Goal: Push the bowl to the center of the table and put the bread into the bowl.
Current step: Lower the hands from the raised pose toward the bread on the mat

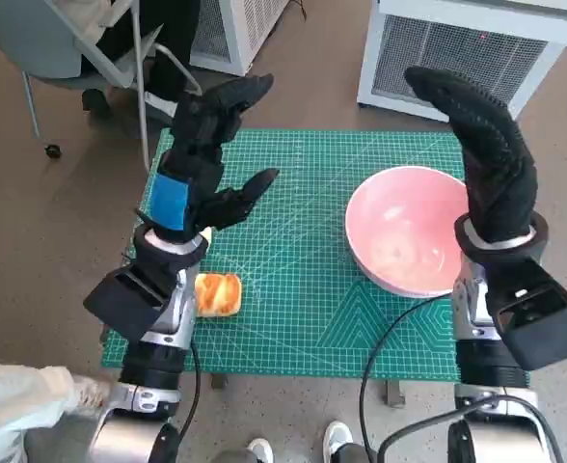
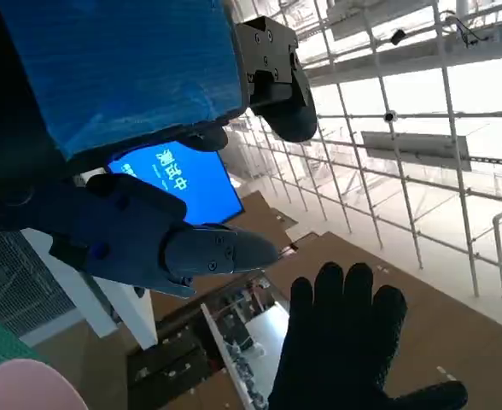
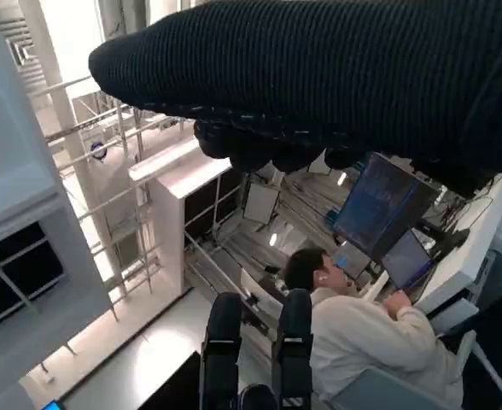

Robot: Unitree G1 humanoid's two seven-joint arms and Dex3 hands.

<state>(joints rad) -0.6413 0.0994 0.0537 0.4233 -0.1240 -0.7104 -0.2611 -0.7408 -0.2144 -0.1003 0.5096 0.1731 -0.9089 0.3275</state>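
Bowl (image 1: 406, 230) on the table (image 1: 303, 289), toward its right edge. Bread (image 1: 218, 293) near the left edge, toward the front corner, well apart from the bowl. Left hand (image 1: 202, 159) raised above the left edge, right hand (image 1: 486, 154) above the bowl's right rim.

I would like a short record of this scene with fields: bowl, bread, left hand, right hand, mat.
bowl: pink bowl, empty, on the right part of the mat, not centered
bread: bread lies on the mat near its left front edge, outside the bowl
left hand: left hand raised above the mat, fingers apart, holds nothing
right hand: right hand raised above the bowl's right side, holds nothing
mat: green cutting mat covers the table
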